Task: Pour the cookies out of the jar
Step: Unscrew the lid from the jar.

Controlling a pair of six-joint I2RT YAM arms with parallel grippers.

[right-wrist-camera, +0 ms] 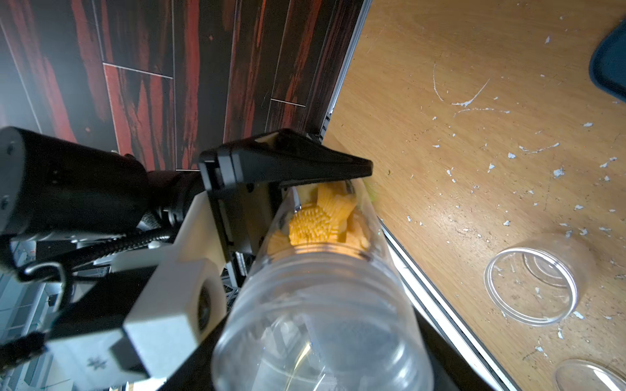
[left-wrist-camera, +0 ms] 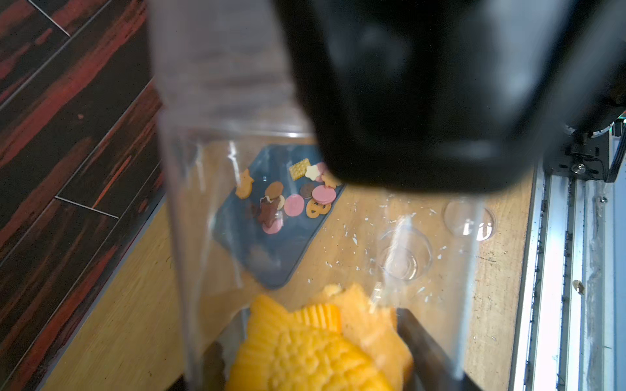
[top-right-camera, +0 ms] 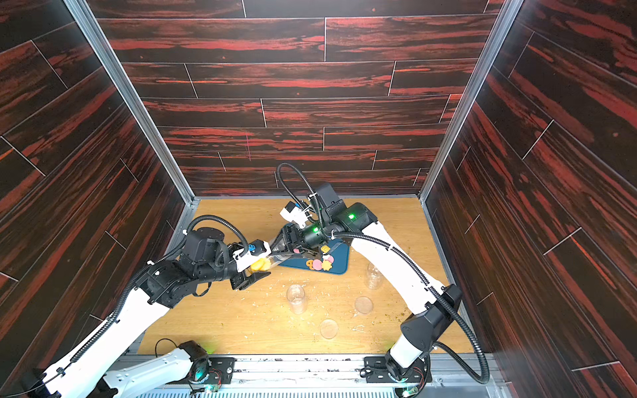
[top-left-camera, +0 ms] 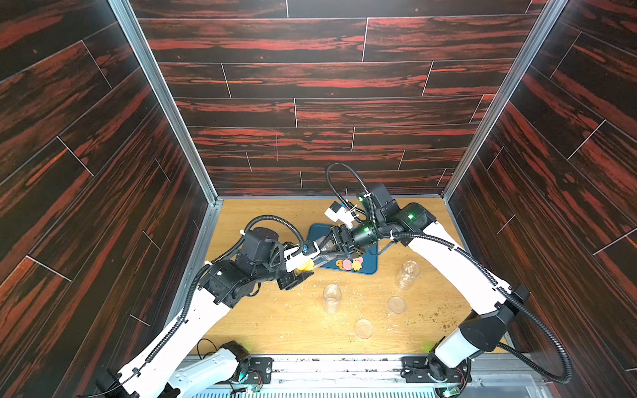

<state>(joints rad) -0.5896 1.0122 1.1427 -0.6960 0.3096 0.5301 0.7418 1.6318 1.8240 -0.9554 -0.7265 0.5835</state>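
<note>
The jar [right-wrist-camera: 321, 298] is tilted mouth-up over the left edge of the tray [top-left-camera: 370, 262], with the left gripper [top-left-camera: 305, 269] clamped on its base. The right gripper [top-left-camera: 333, 246] is at the mouth, grip unclear. We judge the jar light, rigid and slippery, best held at the base. Some cookies [top-left-camera: 350, 264] lie on the tray, others inside.

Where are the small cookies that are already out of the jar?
In a top view the cookies lie clustered on the blue tray near its front edge, just right of the held jar.
</note>
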